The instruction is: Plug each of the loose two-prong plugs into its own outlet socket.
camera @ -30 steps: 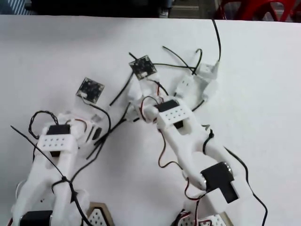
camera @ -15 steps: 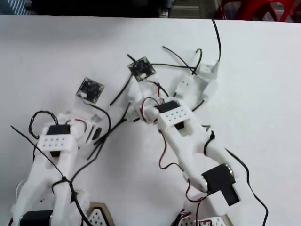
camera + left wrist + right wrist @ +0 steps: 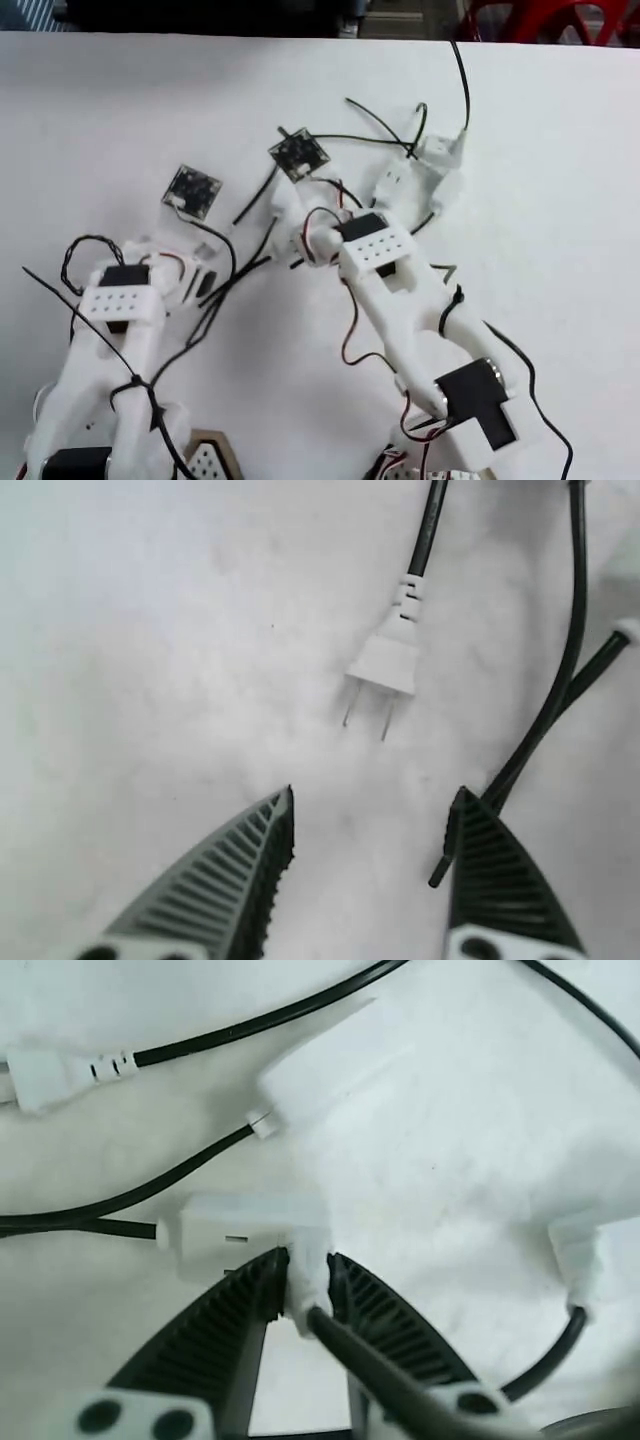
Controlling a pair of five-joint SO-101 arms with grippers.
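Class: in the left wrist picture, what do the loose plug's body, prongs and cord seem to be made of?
Plug body: probably moulded white plastic, matte, with a ribbed neck.
Prongs: likely bare metal, thin, grey, slightly shiny.
Cord: seemingly a rubber or vinyl sheath, black, smooth, faintly glossy.

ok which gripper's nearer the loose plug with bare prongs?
Left. The left gripper is open just short of the loose plug, prongs facing it. The right gripper is shut on another plug by a socket.

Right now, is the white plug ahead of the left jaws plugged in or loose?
Loose. The white plug lies on the table, both prongs bare, no socket on them.
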